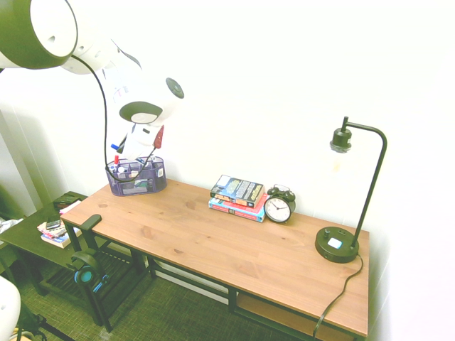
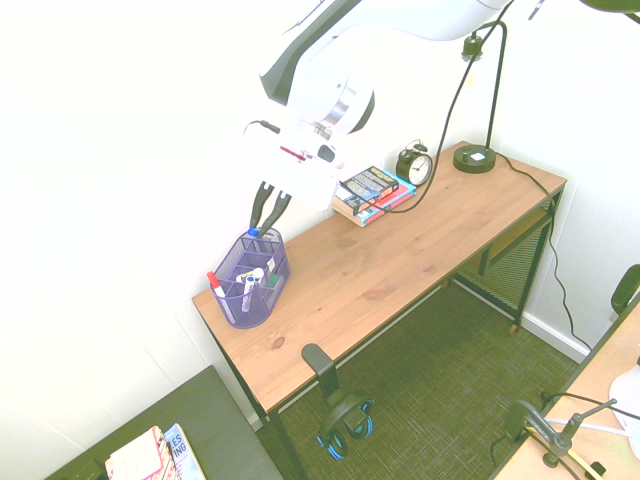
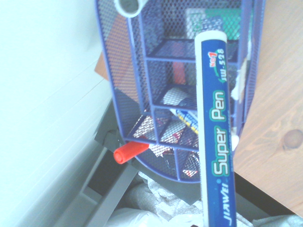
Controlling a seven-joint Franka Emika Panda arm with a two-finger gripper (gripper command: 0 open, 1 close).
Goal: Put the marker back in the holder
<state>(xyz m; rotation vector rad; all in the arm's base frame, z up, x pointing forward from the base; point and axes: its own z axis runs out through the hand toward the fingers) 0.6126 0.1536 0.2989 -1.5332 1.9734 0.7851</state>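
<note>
Hovering over holder (image 2: 252, 277), gripper (image 2: 268, 212) had fingers pinched shut on marker (image 3: 214, 123), we judged; blue tip (image 2: 254, 232) sat just above holder's rim at 12 o'clock. Risk we saw: barrel catching mesh divider (image 3: 176, 60) or landing on stored items if released off-centre; slight tilt could cause that. Red-capped pen (image 2: 214, 282) leaned from holder at 9 o'clock. Book stack (image 1: 238, 197), alarm clock (image 1: 279, 205), desk lamp (image 1: 345, 206) stood well apart toward 3 o'clock on desk (image 1: 213, 241), none blocking.
</note>
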